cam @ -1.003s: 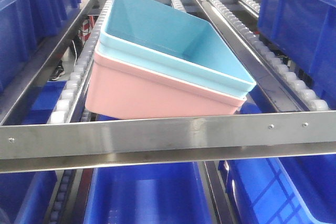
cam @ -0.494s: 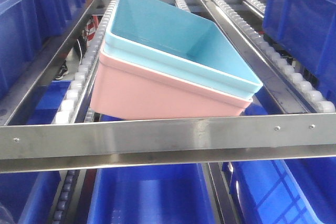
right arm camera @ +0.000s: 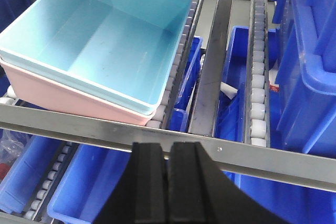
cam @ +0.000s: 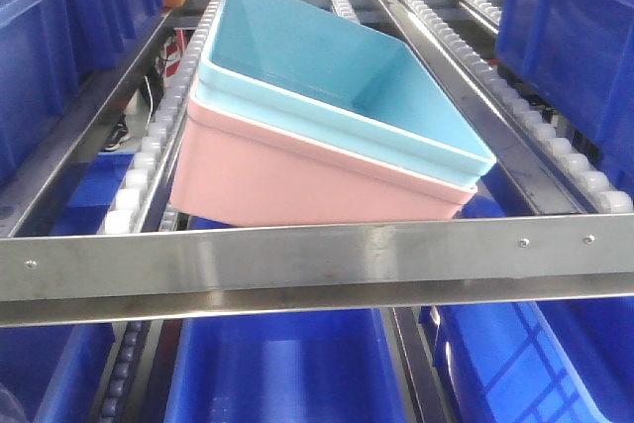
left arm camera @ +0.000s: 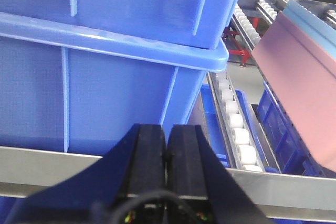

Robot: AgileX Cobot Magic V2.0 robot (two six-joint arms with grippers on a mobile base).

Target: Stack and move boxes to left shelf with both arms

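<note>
Resting tilted on the shelf (cam: 317,263) rollers, blue bin (cam: 337,76) nested in pink bin (cam: 287,180), both tools (left arm camera: 166,148) (right arm camera: 169,169) clenched, empty.

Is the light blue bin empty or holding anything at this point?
Empty. The right wrist view shows the light blue bin's bare floor and walls; it sits nested inside the pink bin on the shelf rollers.
</note>
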